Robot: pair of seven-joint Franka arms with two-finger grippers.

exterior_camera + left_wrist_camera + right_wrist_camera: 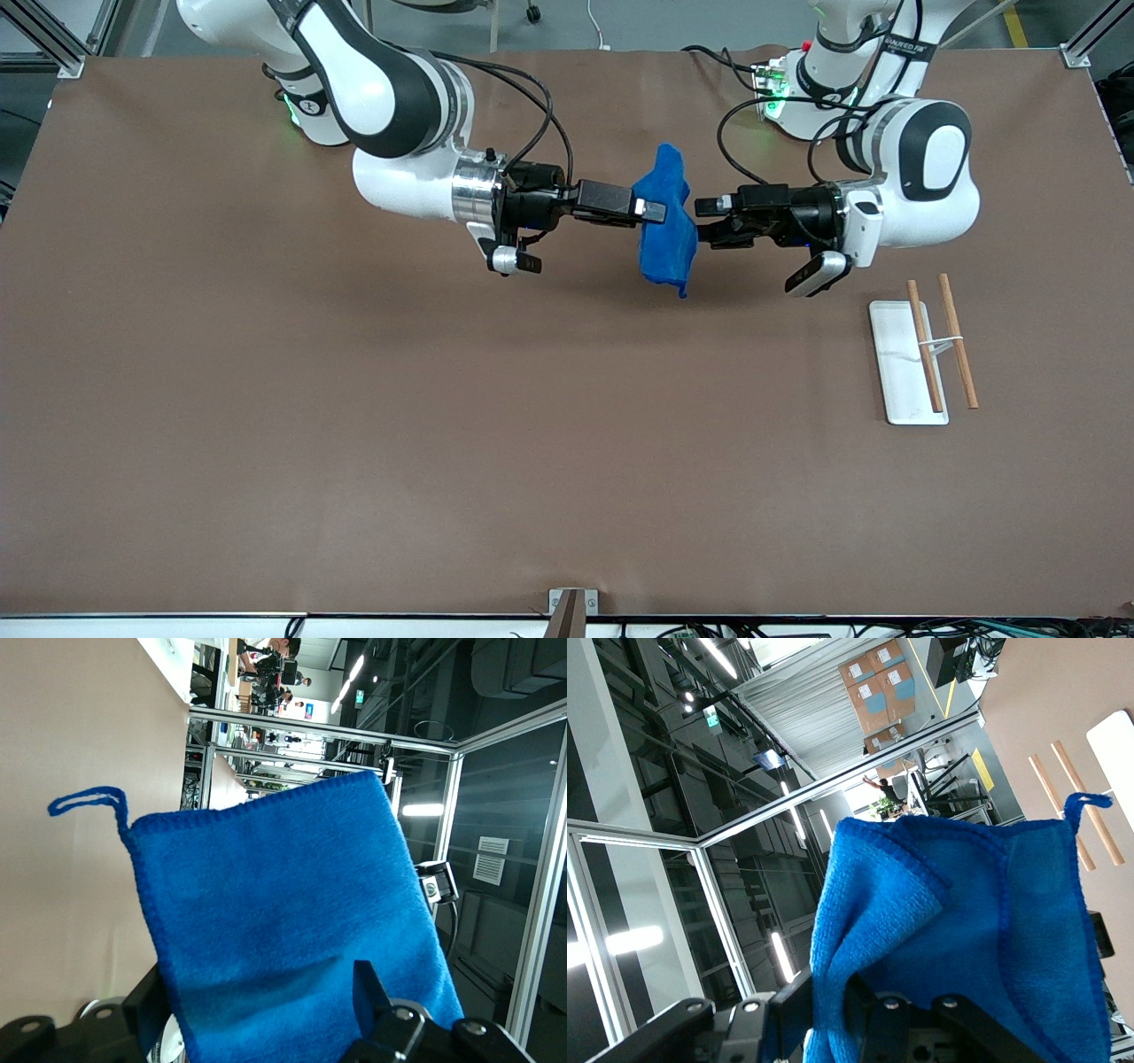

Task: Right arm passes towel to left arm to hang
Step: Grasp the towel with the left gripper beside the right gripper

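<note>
Hanging limp in mid-air over the table, the towel (666,221) is pinched in the right gripper (654,211), with the left gripper (704,221) spread wide just beside it. Seen from the left wrist, its soft, light cloth sits between the parted fingers (370,992), so a firm bite near the stitched edge looks best. From the right wrist, it bunches around the clamped jaws.

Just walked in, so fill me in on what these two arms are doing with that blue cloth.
It is a mid-air handover. The right end effector is shut on the blue towel, holding it up above the table between the two arms. The left end effector faces it with its fingers open, right at the towel's edge, not yet closed on it. The wooden hanging rack lies on the table toward the left arm's end, nearer the front camera, with nothing on it.
</note>
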